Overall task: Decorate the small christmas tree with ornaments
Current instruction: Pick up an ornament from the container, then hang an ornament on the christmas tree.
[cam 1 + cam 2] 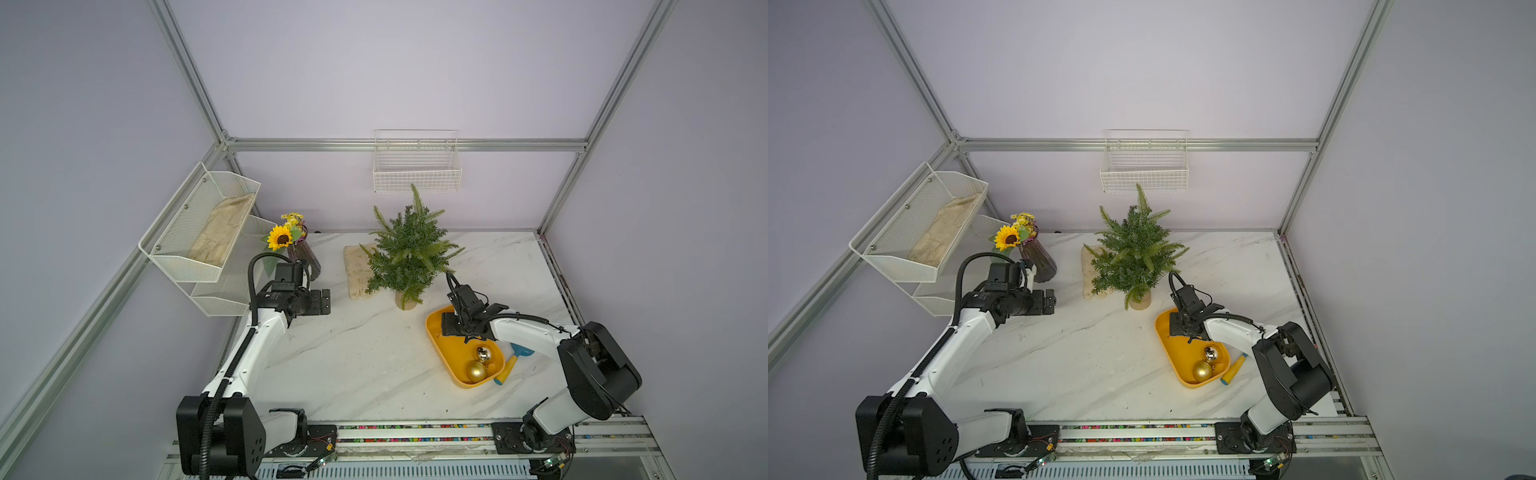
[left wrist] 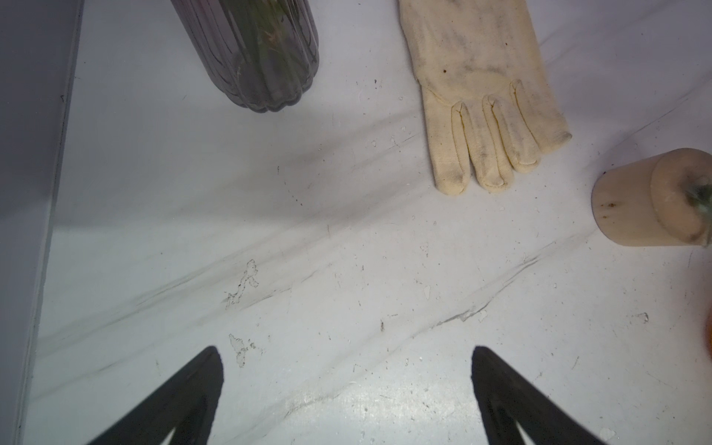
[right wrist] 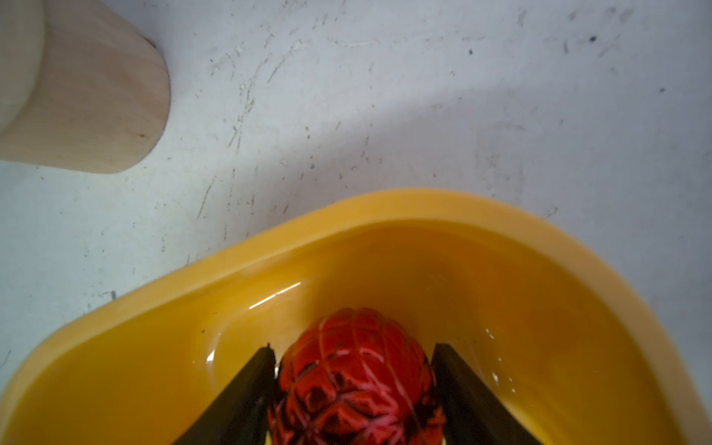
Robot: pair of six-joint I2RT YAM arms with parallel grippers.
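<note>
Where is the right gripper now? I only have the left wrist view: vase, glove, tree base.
Observer: The right gripper is down in the yellow tray, fingers flanking the red ornament; I cannot confirm a firm grip.
Operator: Any other ornaments in that tray?
Observer: Two, at its near end: a matte gold ball and a shiny mirrored ball.
Operator: Anything on the tree yet?
Observer: No ornament shows on the small christmas tree in both top views.

A vase of sunflowers [image 1: 305, 259] stands at the worktop's [image 1: 353, 353] back left corner. A cream glove [image 1: 355, 270] lies near the back edge. A yellow tray [image 1: 451, 357] sits toward the right edge, with a toy rake [image 1: 513, 363] just beside it.
</note>
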